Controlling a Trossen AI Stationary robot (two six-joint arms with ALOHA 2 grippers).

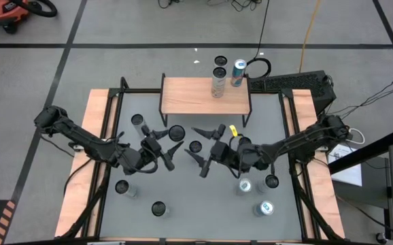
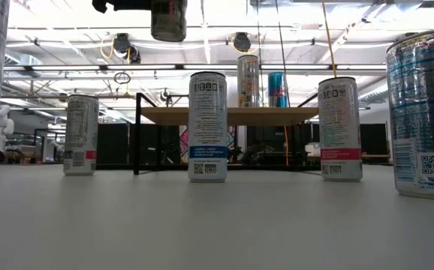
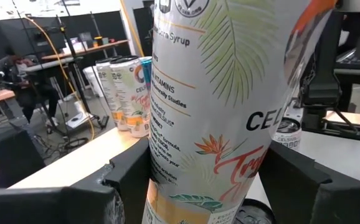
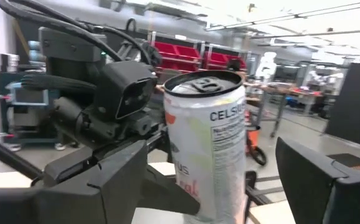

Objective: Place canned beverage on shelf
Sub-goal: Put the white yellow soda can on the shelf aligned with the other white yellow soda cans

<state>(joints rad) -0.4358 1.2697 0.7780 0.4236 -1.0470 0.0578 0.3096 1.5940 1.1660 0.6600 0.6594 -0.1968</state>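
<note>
A white Celsius can (image 3: pixel 211 106) hangs in the air over the table's middle, with my left gripper (image 1: pixel 169 143) shut on it; in the low view its lower end (image 2: pixel 168 22) shows high above the table. My right gripper (image 1: pixel 192 141) stands open just right of it, at about the same height. Its fingers point toward the can (image 4: pixel 208 143) and touch nothing. Another can (image 1: pixel 195 146) stands on the table beneath them. The shelf (image 1: pixel 205 99), a wood plank on black legs, stands at the table's far edge. A few cans (image 1: pixel 218 83) stand near its back. My left gripper pinches the can's side wall (image 3: pixel 161 174) between its two fingers (image 3: pixel 127 186), below the can's middle. The fingers come level from the table's left. The can stands upright in the hold, lifted clear of the table.
Several more cans stand on the grey table: one far left (image 1: pixel 137 121), two near left (image 1: pixel 123 187) (image 1: pixel 158 207), and a group near right (image 1: pixel 245 185). The shelf's near half (image 1: pixel 190 103) is bare wood.
</note>
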